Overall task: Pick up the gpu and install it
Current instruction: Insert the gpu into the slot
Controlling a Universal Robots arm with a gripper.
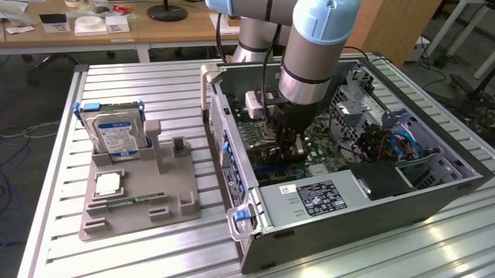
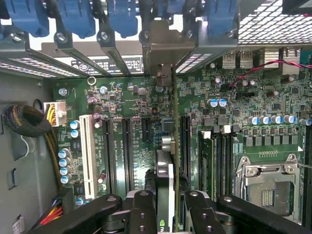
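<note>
- deep inside the open computer case (image 1: 371, 197), lying on its side on the slatted metal bench (image 1: 155, 87), toward the bench's far right part in the exterior view.
- claw (image 2: 165, 207) clenched on the gpu (image 2: 165, 170), card held edge-on between the two black fingers (image 2: 141, 214), silvery bracket (image 2: 168, 46) leading toward the row of rear slot covers with blue latches (image 2: 78, 17).
- pick-up done by the look of it; install step in hand, card hanging just over the motherboard (image 2: 131, 97) and not yet seated as far as can be judged.
- card edge running along the long black expansion slots (image 2: 126, 146), beside the white slot (image 2: 87, 151); whether exactly over one slot or just next to it, hard to call.
- next move calling for a straight, square push down, bracket slipping into its opening at the case's rear wall, no twist; risk of catching the small capacitors (image 2: 217, 103) nearby if tilted.
- over near the bench's left edge in the exterior view, a grey parts holder (image 1: 139, 197) standing well apart from the case, blue-labelled hard drive (image 1: 116, 136) upright in it, a slim green memory stick (image 1: 124, 201) lying low in another compartment.
- bench surface ribbed aluminium, bright glare at the near edge.
- room behind: wooden desks (image 1: 116, 32) with small boxes and a lamp base, cables trailing on the dark floor.
</note>
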